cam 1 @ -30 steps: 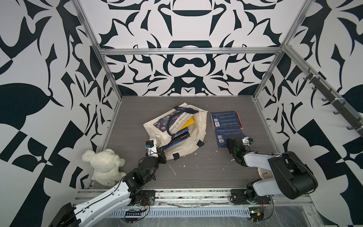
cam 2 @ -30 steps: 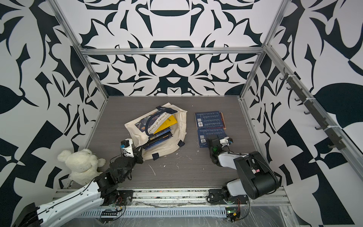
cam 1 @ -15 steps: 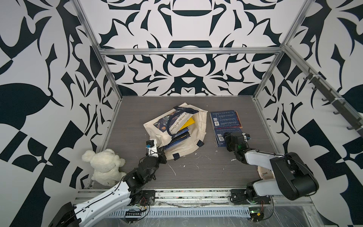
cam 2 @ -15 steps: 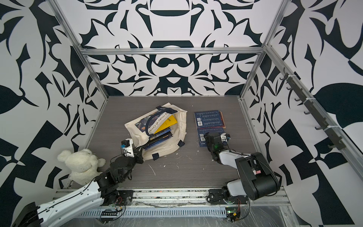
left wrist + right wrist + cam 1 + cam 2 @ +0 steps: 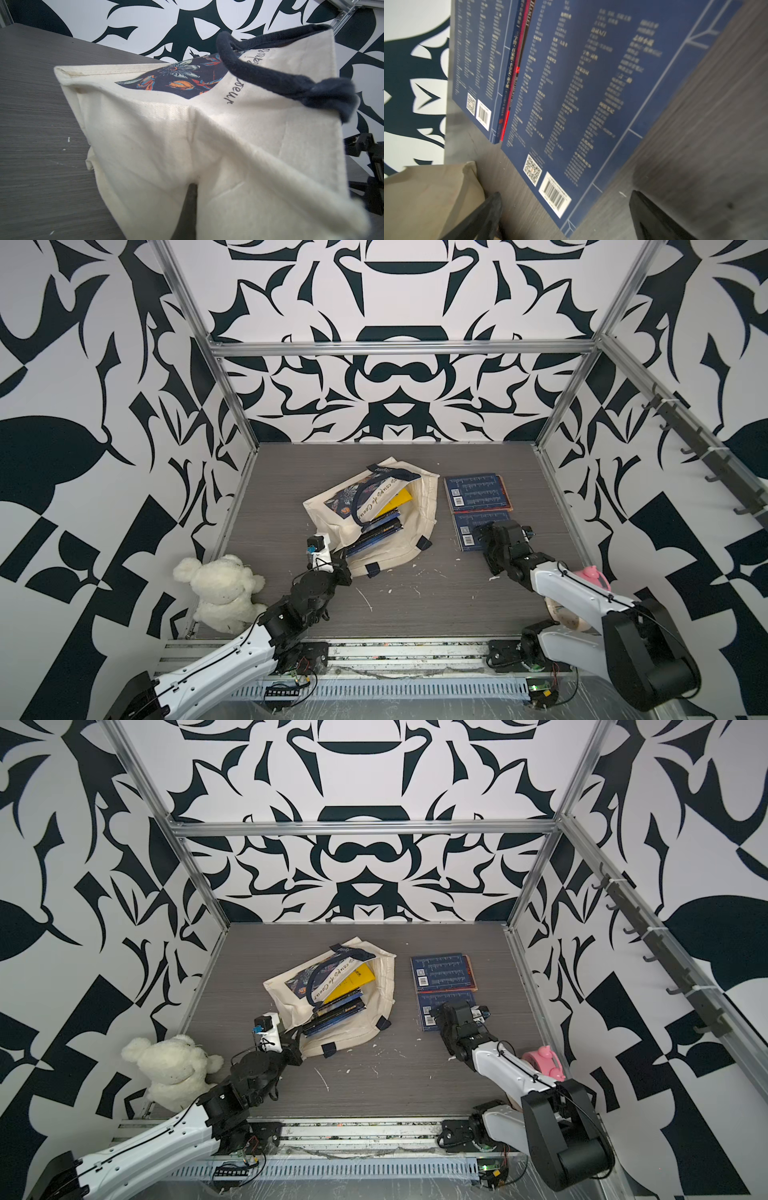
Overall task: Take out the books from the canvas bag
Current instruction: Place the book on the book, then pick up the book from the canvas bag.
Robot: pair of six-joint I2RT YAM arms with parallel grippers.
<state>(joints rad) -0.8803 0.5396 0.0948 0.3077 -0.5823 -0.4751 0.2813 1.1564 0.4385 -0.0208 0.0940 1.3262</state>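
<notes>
A: So, where are the books (image 5: 376,531)?
B: Several sit in the open mouth of the canvas bag (image 5: 422,506), lying mid-tabletop (image 5: 415,614). Beside it, a far book (image 5: 476,491) and a near book (image 5: 467,522) lie flat.
A: And the hands?
B: The left hand (image 5: 341,559) is clamped on the bag's near edge; the right hand (image 5: 500,533) is spread wide over the near book, holding nothing.

Three sides closed in by white wall panels with bold black leaf shapes (image 5: 395,377), framed with silver aluminium rails (image 5: 399,349). Underfoot a grey wood-grain tabletop (image 5: 291,472), flecked white. A dark metal hook rack (image 5: 698,439) runs along the right wall.
</notes>
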